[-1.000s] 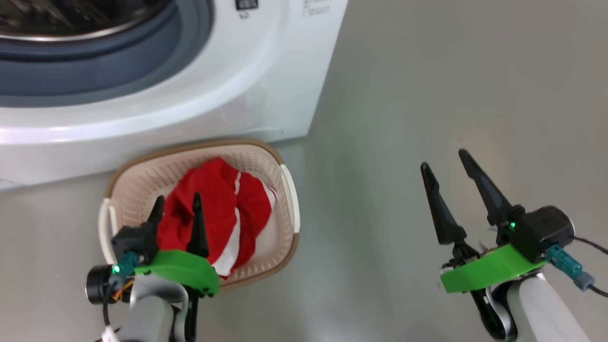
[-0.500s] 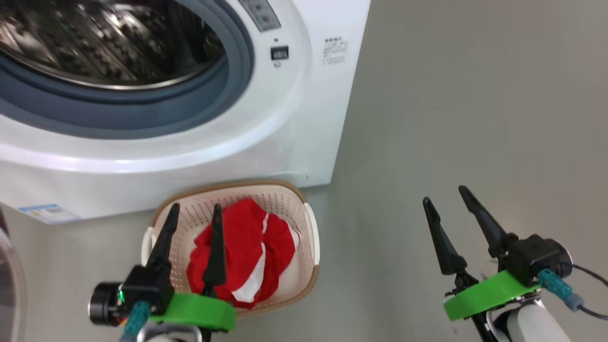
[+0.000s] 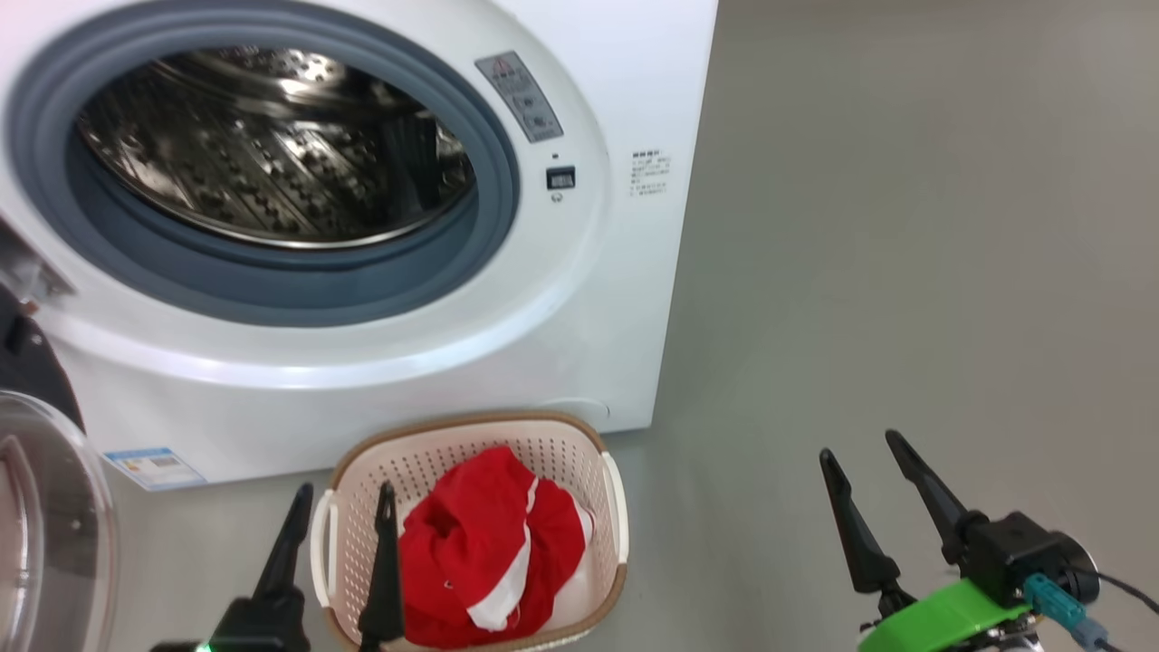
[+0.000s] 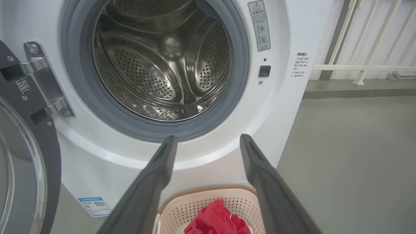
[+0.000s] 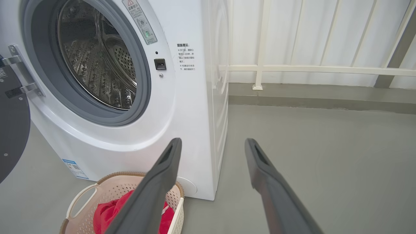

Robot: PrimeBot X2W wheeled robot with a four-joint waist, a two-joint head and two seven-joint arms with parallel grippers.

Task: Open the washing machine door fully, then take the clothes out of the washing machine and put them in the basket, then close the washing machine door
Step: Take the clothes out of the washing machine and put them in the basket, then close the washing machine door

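Looking down from the head, I see my left fingers, long, dark and tapered, spread apart. Just to their right the red, white-striped clothes lie crumpled in the perforated cream basket. My right fingers also stand apart, over smooth grey floor. Left wrist: beyond the tips rises the white washing machine, its dimpled steel drum ringed by grey rubber. The glossy round washing machine door hangs open to the left. Right wrist: the basket sits behind the left-hand finger.
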